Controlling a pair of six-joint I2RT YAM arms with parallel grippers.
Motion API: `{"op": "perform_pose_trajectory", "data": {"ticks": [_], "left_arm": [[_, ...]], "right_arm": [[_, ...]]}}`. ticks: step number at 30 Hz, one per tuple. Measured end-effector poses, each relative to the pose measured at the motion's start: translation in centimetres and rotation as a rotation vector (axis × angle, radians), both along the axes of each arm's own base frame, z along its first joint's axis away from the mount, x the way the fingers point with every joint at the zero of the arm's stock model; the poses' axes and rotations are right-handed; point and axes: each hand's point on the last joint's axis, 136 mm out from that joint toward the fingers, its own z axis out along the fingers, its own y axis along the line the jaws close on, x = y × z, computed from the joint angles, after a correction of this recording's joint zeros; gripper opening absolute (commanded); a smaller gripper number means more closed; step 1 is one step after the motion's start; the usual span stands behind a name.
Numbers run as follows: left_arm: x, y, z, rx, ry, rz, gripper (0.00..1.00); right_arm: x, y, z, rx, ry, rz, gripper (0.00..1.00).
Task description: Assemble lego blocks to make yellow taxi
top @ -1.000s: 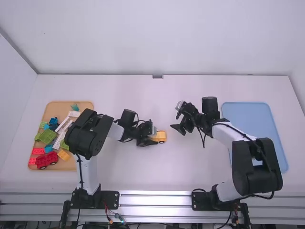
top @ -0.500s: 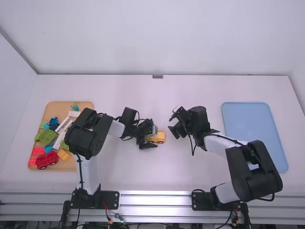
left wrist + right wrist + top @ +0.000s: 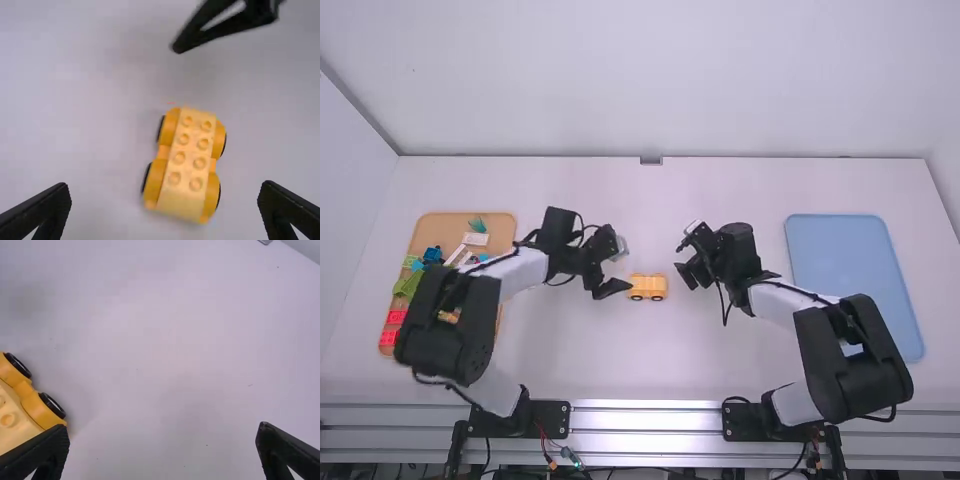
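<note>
Car: yellow, with black wheels and two rows of bumps on top; it is seen on the desk (image 3: 647, 372), between the two arms' jaws.
Left jaws (image 3: 619, 271): held wide apart, close to the car (image 3: 647, 287).
Right jaws (image 3: 683, 276): also spread apart, on the car's other side.
Wood tray (image 3: 501, 226): set at the left, with red (image 3: 396, 317), green, blue and white blocks in it, and partly covered by the left arm.
Blue tray (image 3: 850, 265): placed at the right.
</note>
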Motion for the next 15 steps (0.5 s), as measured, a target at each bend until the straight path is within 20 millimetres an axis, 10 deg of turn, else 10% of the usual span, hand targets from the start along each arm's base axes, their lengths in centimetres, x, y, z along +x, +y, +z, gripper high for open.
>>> {"op": "perform_pose_trajectory", "data": {"ticks": [7,15], "left_arm": [[1.6,10.2,2.5,0.139,0.199,0.655,0.99],[-3.8,23.2,1.8,0.328,0.429,1.579,0.99]], "right_arm": [[0.7,0.2,0.8,0.016,-0.042,-0.002,0.98],[1.7,0.5,2.3,0.043,-0.112,-0.006,0.98]]}}
